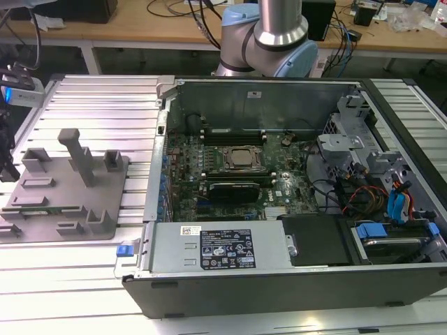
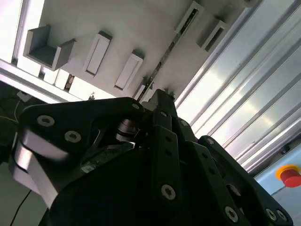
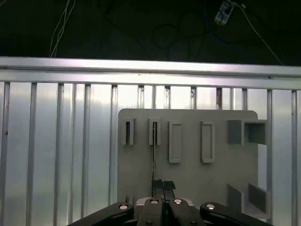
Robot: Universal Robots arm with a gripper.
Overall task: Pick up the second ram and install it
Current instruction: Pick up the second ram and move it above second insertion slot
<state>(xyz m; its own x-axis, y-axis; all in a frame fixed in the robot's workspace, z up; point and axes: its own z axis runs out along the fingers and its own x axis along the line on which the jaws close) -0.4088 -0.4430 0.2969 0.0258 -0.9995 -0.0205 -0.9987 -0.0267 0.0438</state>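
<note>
Second ram point(image 3: 154, 155) progress: not yet lifted, as I judged it; pick-up and installation were both left to do.
Tool point(image 3: 163, 186): clenched, tips pressed together with nothing between them that I could see. It hung above the holder tray, apart from the stick.
Second ram position: it stood on edge in the holder tray point(image 3: 225, 179), one end in a narrow pocket, the other passing beneath my tool in both wrist views.
Tabletop point(image 1: 91, 105): ribbed metal, with the tray toward the exterior view's left and the open computer case point(image 1: 279, 286) just beside it.
Motherboard point(image 1: 185, 167): it lay inside the case; I could not tell whether any stick was seated.
Counts: one tool, one stick on the tray, one tray with four narrow pockets in a row, one case.
</note>
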